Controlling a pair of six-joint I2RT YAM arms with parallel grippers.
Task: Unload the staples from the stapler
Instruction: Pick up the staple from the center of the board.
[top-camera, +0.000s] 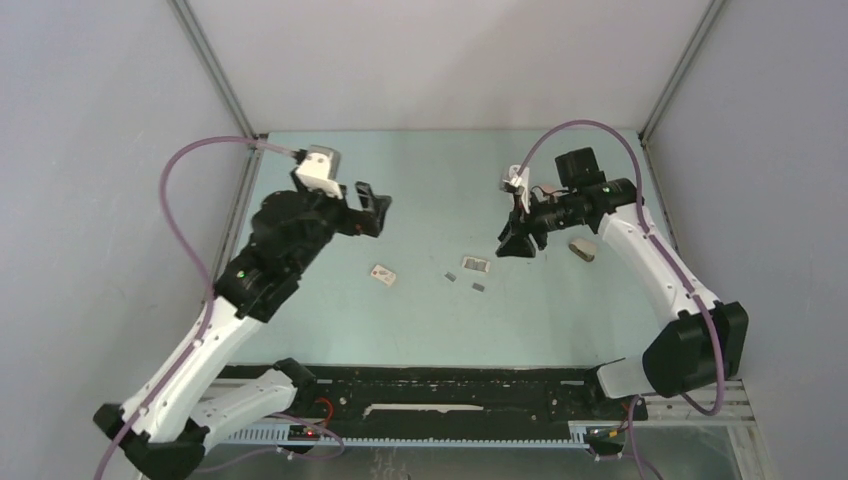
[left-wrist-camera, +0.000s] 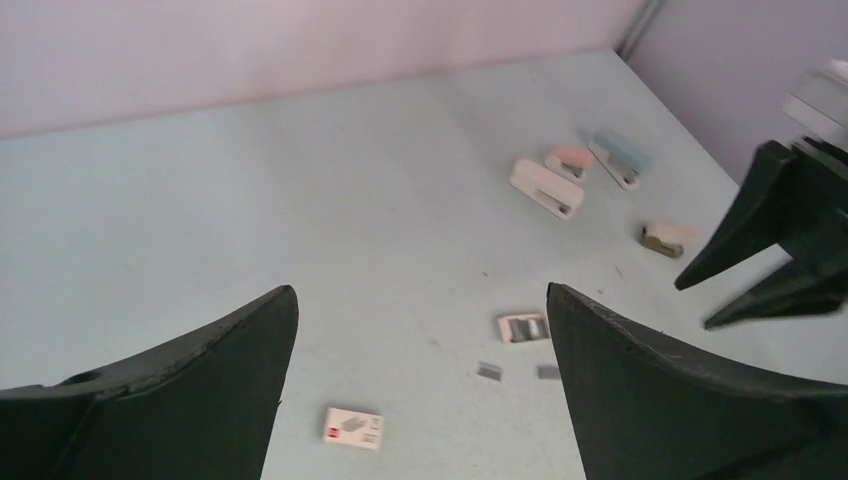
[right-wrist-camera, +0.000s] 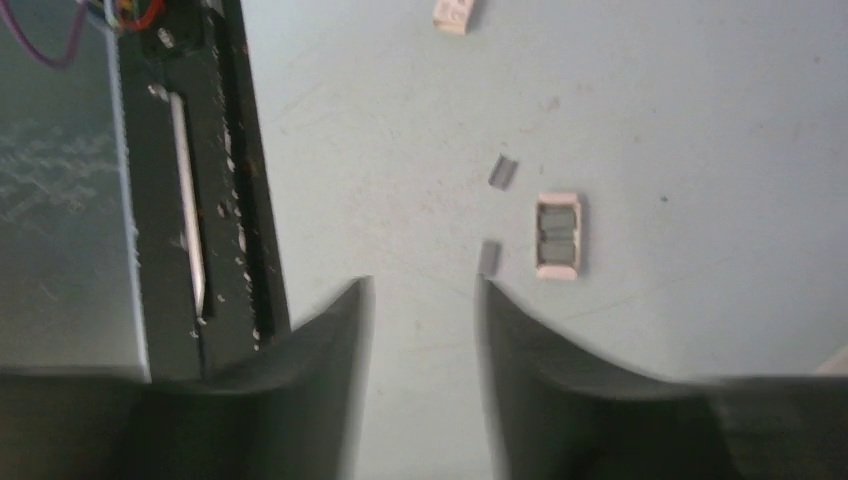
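Observation:
Two loose staple strips (top-camera: 451, 275) (top-camera: 478, 286) lie mid-table; they also show in the left wrist view (left-wrist-camera: 489, 371) (left-wrist-camera: 548, 372) and the right wrist view (right-wrist-camera: 503, 172) (right-wrist-camera: 489, 257). A small open tray (top-camera: 476, 264) beside them holds more grey strips. A beige mini stapler (top-camera: 583, 248) lies right of my right gripper (top-camera: 515, 242). White (left-wrist-camera: 545, 187), pink (left-wrist-camera: 570, 157) and blue (left-wrist-camera: 620, 158) mini staplers lie further back. My right gripper (right-wrist-camera: 425, 283) is open and empty, above the table near the strips. My left gripper (top-camera: 368, 208) (left-wrist-camera: 420, 290) is wide open and empty, raised at the left.
A small white box with dark and red marks (top-camera: 383, 275) lies left of the strips, also in the left wrist view (left-wrist-camera: 354, 427). A black rail (top-camera: 450, 385) runs along the near table edge. Grey walls enclose the table on three sides.

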